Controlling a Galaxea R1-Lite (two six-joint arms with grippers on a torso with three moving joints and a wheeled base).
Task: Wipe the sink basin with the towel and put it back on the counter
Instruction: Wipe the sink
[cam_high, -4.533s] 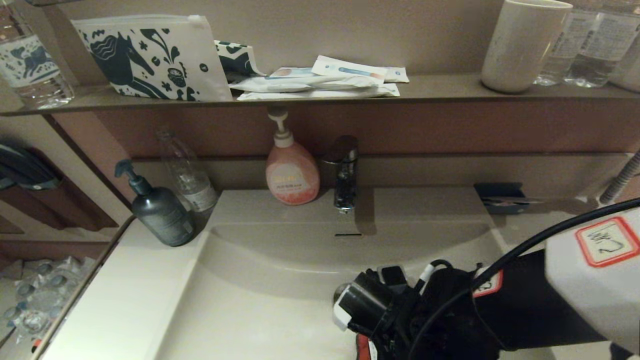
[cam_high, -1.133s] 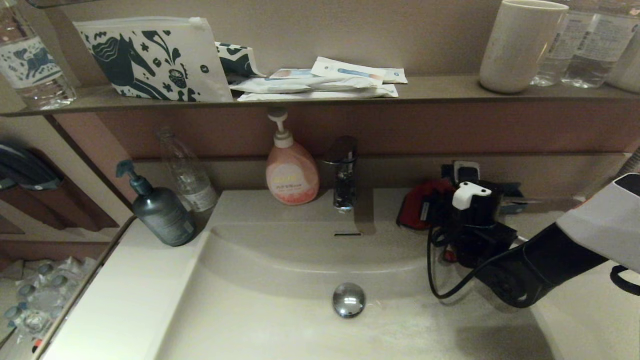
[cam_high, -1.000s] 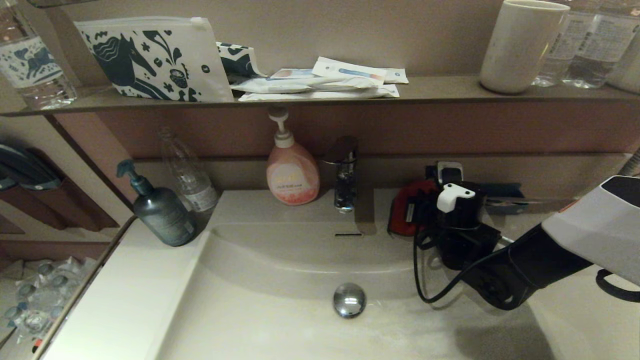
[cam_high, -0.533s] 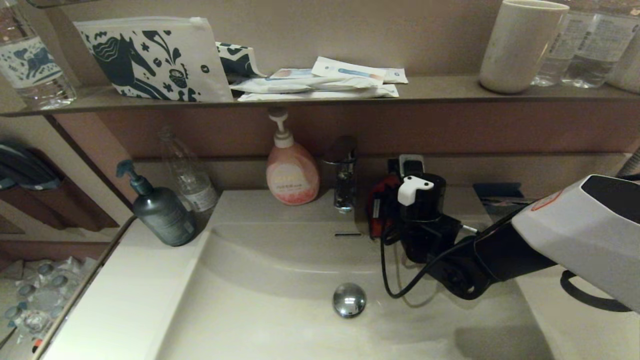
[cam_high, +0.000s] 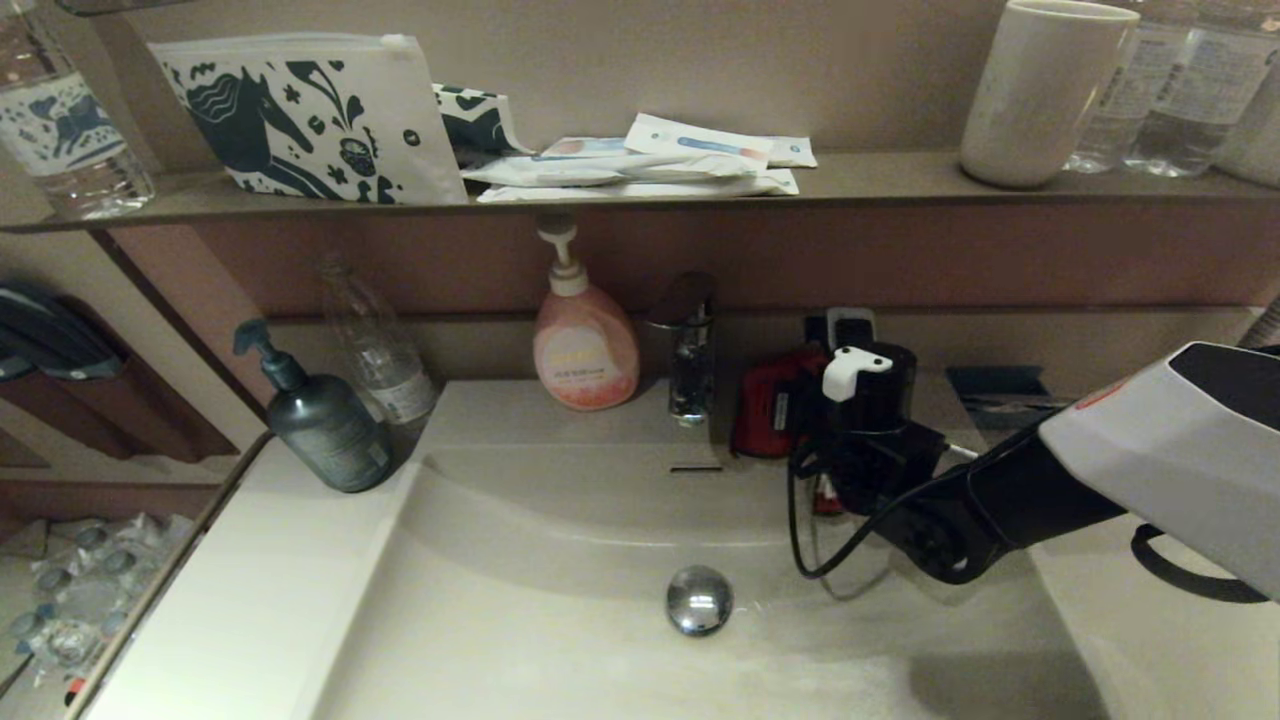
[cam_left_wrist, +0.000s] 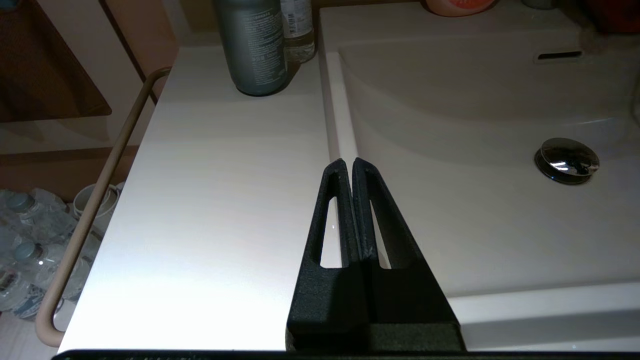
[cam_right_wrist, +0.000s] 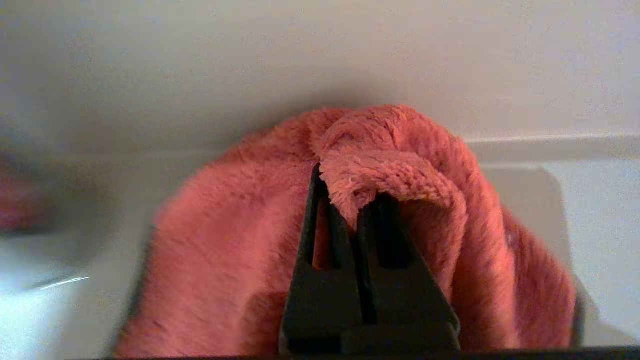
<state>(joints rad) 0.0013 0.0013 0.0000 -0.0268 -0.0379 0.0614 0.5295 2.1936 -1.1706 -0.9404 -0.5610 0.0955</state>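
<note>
The orange-red towel (cam_high: 768, 415) is bunched on the back ledge of the off-white counter (cam_high: 560, 412), just right of the faucet and above the sink basin (cam_high: 520, 610). My right gripper (cam_right_wrist: 345, 187) is shut, pinching a fold of the towel (cam_right_wrist: 225, 240); in the head view its fingers are hidden behind the wrist (cam_high: 865, 420). The chrome drain plug (cam_high: 698, 600) and overflow slot (cam_high: 695, 467) show uncovered. My left gripper (cam_left_wrist: 347, 162) hangs shut and empty over the left rim of the basin (cam_left_wrist: 475, 215), beside the flat counter (cam_left_wrist: 215, 190).
A faucet (cam_high: 688, 345) and pink soap dispenser (cam_high: 583, 350) stand left of the towel. A dark pump bottle (cam_high: 320, 425) and clear bottle (cam_high: 375, 345) sit at the back left. A dark tray (cam_high: 1000, 385) lies at the right. The brown shelf (cam_high: 880, 182) overhangs, holding a cup (cam_high: 1040, 90).
The right arm rose out of the basin with the towel to the back ledge, slid left toward the faucet, and in the last half second shifted slightly back right.
</note>
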